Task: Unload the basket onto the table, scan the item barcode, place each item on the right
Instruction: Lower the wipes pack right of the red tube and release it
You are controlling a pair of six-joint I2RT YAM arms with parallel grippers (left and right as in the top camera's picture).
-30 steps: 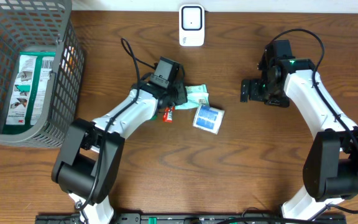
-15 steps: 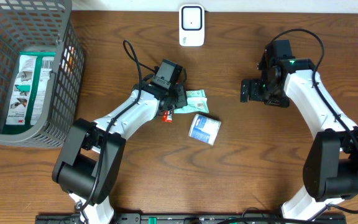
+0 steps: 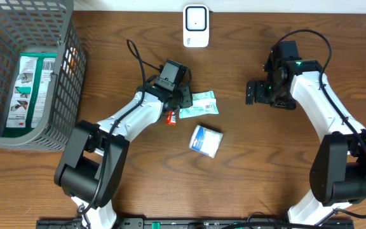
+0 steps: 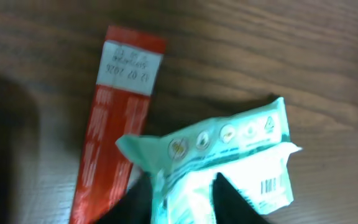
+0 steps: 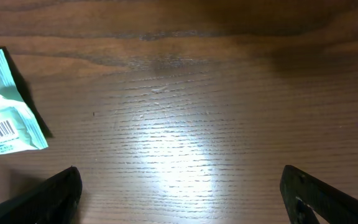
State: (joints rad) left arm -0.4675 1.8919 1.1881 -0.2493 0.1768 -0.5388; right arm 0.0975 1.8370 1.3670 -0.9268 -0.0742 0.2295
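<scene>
Zero scans visible: my left claw [image 4: 180, 202] narrow around mint packet [image 4: 229, 149], grip unclear; right claw [image 5: 182, 196] wide, empty; scanner [image 3: 196, 25] upper centre.

- A dark brown wooden worktop [image 3: 265, 172] is stretching out beneath both pincers, its grain running side to side.
- Just ahead of the right pincer [image 5: 180, 194], in line with the gap between its fingers, ceiling light is bouncing off the wood as a pale, soft glare [image 5: 179, 155].
- Around the left pincer [image 3: 187, 99] the wood is sitting in duller, more even shade.
- Well beyond both pincers, a pale strip [image 3: 297, 5] is showing along the worktop's far edge; whether it is wall or floor cannot be told.
</scene>
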